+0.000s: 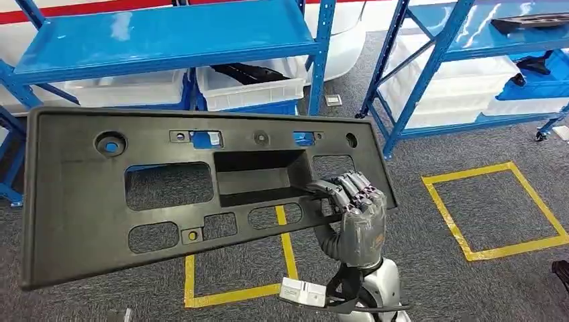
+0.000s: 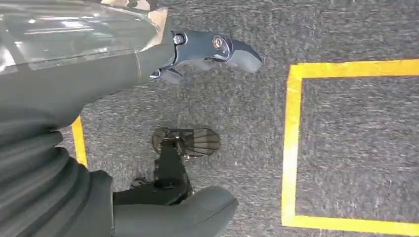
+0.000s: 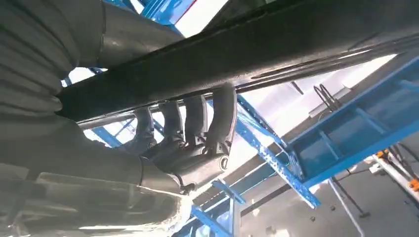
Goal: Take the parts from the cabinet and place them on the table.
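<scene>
Black plastic panel [image 1: 168, 194], long and flat with a deep rectangular recess at its middle and several cut-outs, is held up in front of the robot in the head view, tilted so its left end hangs lower. The right hand [image 1: 355, 215] grips it near the right end, fingers [image 1: 339, 188] hooked over the lower edge of the recess; in the right wrist view the same fingers [image 3: 197, 116] curl over the panel's dark edge [image 3: 247, 59]. The left hand [image 2: 207, 52] hangs low over the grey carpet [image 2: 356, 29], holding nothing, though how far its fingers are spread I cannot tell. Yellow tape squares [image 1: 493, 208] mark the carpet below and to the right of the panel. Behind the panel stands a blue shelf rack [image 1: 168, 33] with white bins [image 1: 255, 87] under its top board, one bin holding dark parts. A second blue rack [image 1: 470, 60] stands farther right, with a dark part [image 1: 530, 23] lying on its shelf.
</scene>
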`<state>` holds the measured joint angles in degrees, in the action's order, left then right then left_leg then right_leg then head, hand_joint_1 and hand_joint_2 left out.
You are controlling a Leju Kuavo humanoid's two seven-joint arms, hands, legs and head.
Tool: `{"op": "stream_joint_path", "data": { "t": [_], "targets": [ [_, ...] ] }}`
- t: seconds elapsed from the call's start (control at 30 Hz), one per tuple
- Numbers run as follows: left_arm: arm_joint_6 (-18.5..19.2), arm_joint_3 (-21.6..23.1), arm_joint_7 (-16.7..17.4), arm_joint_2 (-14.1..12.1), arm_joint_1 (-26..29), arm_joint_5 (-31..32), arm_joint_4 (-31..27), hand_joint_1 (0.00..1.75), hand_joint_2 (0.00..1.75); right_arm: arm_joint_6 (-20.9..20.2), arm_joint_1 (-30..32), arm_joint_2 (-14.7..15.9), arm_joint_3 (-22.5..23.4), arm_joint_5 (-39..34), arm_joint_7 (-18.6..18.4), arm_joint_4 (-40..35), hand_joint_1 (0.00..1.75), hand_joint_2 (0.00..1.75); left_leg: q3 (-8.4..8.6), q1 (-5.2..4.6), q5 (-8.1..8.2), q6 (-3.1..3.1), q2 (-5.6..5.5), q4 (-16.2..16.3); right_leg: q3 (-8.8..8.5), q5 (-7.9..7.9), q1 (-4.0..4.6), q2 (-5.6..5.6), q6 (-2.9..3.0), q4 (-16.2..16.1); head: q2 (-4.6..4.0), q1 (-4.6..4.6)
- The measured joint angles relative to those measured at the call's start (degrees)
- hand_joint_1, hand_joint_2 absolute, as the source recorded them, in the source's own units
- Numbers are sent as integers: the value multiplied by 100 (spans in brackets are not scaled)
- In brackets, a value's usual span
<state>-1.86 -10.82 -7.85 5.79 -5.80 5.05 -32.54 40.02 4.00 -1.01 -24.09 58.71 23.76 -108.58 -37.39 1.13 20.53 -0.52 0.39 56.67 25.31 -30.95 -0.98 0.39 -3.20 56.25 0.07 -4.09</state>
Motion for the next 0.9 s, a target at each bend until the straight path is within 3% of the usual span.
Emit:
{"op": "stream_joint_path", "data": {
  "t": [0.03, 0.1, 0.13, 0.17, 0.2, 0.23, 0.27, 0.3, 0.33, 0.37, 0.43, 0.47, 0.5, 0.6, 0.63, 0.67, 0.7, 0.73, 0.77, 0.8, 0.83, 0.87, 0.9],
  "targets": [
    [0, -2, -7, -2, 1, 0, 0, 0, 175, 0, 8, 2, 2, 0, 0, 2, 175, 175, 21, -12, -34, 38, -1, -2, 127, 24, -16, 3, 26, -31, 0, -18],
    [0, -4, -9, -2, 4, 0, 0, 0, 175, 0, -7, -2, -2, 0, 0, 7, 175, 175, 8, 11, -107, 106, -13, -44, 175, 47, 6, 6, 122, 26, 0, -7],
    [0, -7, -9, -7, 14, 0, 2, 0, 175, 0, -11, -7, -2, -2, 0, 9, 175, 175, -31, 56, -78, 140, -24, -8, 217, 123, -92, -9, 230, 4, 0, 6],
    [0, -11, -7, -15, 22, 0, 2, 0, 175, 0, -15, -9, -4, -2, 0, 11, 175, 175, -109, 61, 198, 144, -20, 135, 271, 180, -65, -30, 293, 6, 0, 13],
    [2, -9, -9, -9, 27, 0, 2, 0, 175, 0, -15, -9, -7, -2, 0, 9, 175, 175, -212, 59, 600, 146, -25, 474, 336, 242, -50, -38, 373, 8, 0, 15],
    [7, -9, -9, -9, 28, 0, 2, 0, 175, 0, -16, -9, -7, -2, 0, 9, 175, 175, -343, 56, 929, 162, -36, 913, 380, 300, -30, -43, 398, 13, 0, 9],
    [5, -11, -9, -11, 28, 0, 2, 0, 175, 0, -13, -9, -9, -2, 0, 11, 175, 175, -478, 56, 1191, 177, -37, 1416, 453, 366, -3, -48, 411, 18, 0, 11],
    [4, -13, -9, -13, 31, 0, 2, 0, 175, -2, -12, -7, -9, -2, 0, 11, 175, 175, -535, 56, 1264, 178, -39, 1728, 521, 420, 16, -47, 412, 29, 0, 15],
    [4, -13, -9, -13, 37, 0, 2, 0, 175, 0, -8, -7, -11, -2, 0, 17, 175, 175, -488, 56, 1203, 168, -39, 1840, 592, 472, 31, -45, 407, 34, 0, 13],
    [4, -13, -9, -13, 39, 0, 2, 0, 175, -2, -3, -7, -9, -2, 0, 20, 175, 175, -298, 56, 1058, 148, -38, 1668, 650, 507, 43, -43, 391, 44, 0, 15],
    [4, -13, -9, -13, 32, 0, 2, 0, 175, 0, -2, -7, -9, -2, 0, 20, 175, 175, 444, 51, 758, 79, -43, 672, 718, 554, 58, -40, 355, 77, 0, 13],
    [4, -13, -9, -19, 21, 0, 0, 0, 175, 0, -1, -9, -11, -2, 0, 20, 175, 175, 771, 39, 803, 27, -69, 180, 723, 570, 55, -45, 330, 86, 0, 13],
    [7, -13, -9, -22, 12, 0, 0, 0, 175, 0, -5, -7, -9, -2, 0, 20, 175, 175, 860, 15, 827, 26, -59, 41, 756, 602, 99, -44, 287, 97, 0, 11],
    [4, -13, -13, -22, 19, 0, 0, 0, 175, 0, -15, -9, -15, -2, 0, 20, 175, 175, 780, -47, 758, -53, -57, 40, 774, 702, 65, -53, 172, 65, 0, -2],
    [4, -13, -13, -13, 14, 0, 2, 0, 175, 0, -15, -9, -13, -2, 0, 20, 175, 175, 760, -13, 662, -116, -39, -52, 827, 731, 130, -48, 114, 71, 0, -2],
    [4, -13, -13, -11, -1, 0, 2, 0, 175, 0, -14, -4, -11, -2, 0, 20, 175, 175, 727, -4, 587, -139, 1, -83, 909, 609, 77, -45, 134, 181, 0, 0],
    [0, -15, -15, -13, -6, 0, 0, 0, 175, 0, -25, -5, -13, -2, 0, 20, 175, 175, 656, 0, 537, -201, 3, -91, 1037, 354, 86, -43, 195, 439, 0, -13],
    [0, -17, -13, -13, -3, 0, 0, 0, 175, 0, -24, -2, -15, -2, 0, 20, 175, 175, 583, -4, 490, -189, 6, -89, 1180, 67, 72, -43, 234, 857, 0, -11],
    [0, -17, -13, -2, 3, 0, 2, 0, 175, 0, -17, 2, -15, -2, 0, 20, 175, 175, 506, -9, 432, -193, 12, -86, 1334, -194, 54, -42, 246, 1340, 0, -11],
    [0, -17, -13, 0, 5, 0, 2, 0, 175, 0, -15, 9, -15, -2, 0, 26, 175, 175, 434, -11, 377, -189, 23, -83, 1423, -320, 45, -42, 220, 1697, 0, -11],
    [0, -17, -13, 2, 7, 0, 2, 0, 175, 0, -16, 15, -13, -2, -2, 28, 175, 175, 363, -10, 325, -178, 30, -76, 1413, -302, 38, -42, 163, 1855, 0, -15],
    [0, -17, -13, 4, 8, 0, 2, 0, 175, -2, -16, 22, -13, -2, -2, 31, 175, 175, 285, -8, 269, -159, 35, -71, 1254, -162, 26, -43, 76, 1736, 0, -13],
    [0, -17, -13, 6, 7, 0, 2, 0, 175, -2, -16, 24, -13, -2, -2, 33, 175, 175, 219, -6, 224, -137, 36, -59, 998, 16, 18, -44, 6, 1400, 0, -13]
  ]
}}
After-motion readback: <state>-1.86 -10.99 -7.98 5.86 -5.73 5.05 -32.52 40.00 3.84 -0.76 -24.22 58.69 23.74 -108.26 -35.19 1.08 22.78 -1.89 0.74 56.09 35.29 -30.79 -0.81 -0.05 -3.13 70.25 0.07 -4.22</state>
